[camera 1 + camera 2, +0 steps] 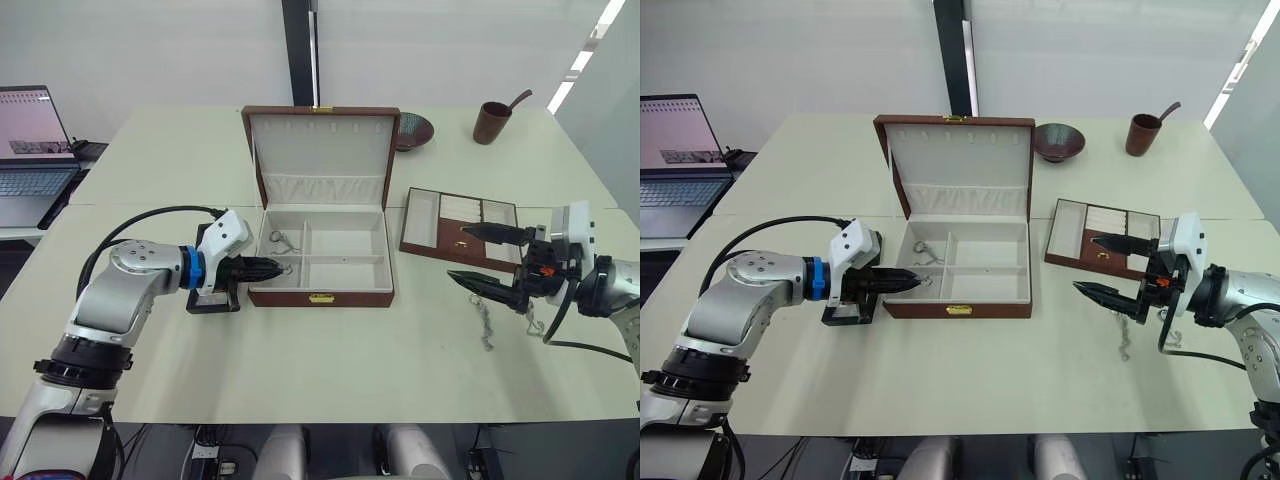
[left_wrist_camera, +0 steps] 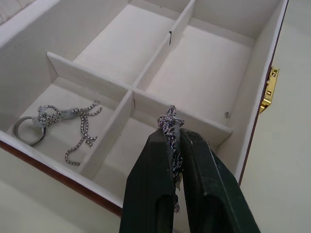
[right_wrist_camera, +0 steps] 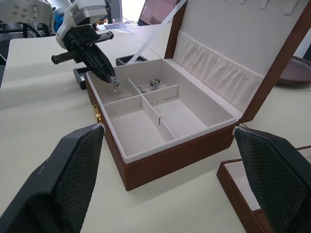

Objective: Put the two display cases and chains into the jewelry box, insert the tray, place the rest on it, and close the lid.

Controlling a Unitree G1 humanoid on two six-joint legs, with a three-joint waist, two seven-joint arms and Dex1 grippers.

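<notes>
- Large reddish-brown leather-look jewelry box (image 1: 320, 296) sits at table centre, hinged lid (image 1: 320, 150) standing upright at its 12 o'clock edge, cream lining and gathered pocket facing forward.
- Left gripper (image 2: 174, 145): black fingers clamped on a bunched thin silvery chain (image 2: 168, 127), tips over the box's near-left compartment, just inside the 9 o'clock wall.
- A second silvery link chain with a small ring (image 2: 58, 124) lies in the far-left compartment, loose on the cream floor.
- The two right-hand compartments look bare apart from a tiny speck in the near one.
- Small flat black square display case (image 1: 213, 303) rests on the table at 9 o'clock of the box, just beside its wall and under the left wrist.
- Shallow brown cream-lined tray (image 1: 460, 226) lies at 3 o'clock of the box, just a narrow gap from it.
- Right gripper (image 1: 490, 257): fingers spread wide, holding nothing, hovering at the tray's near edge.
- Another thin silvery chain (image 1: 484, 326) lies on the table at 6 o'clock of the right gripper.
- Dark bowl (image 1: 413, 129) and brown cup with a handle (image 1: 492, 122) stand at the table's far edge.
</notes>
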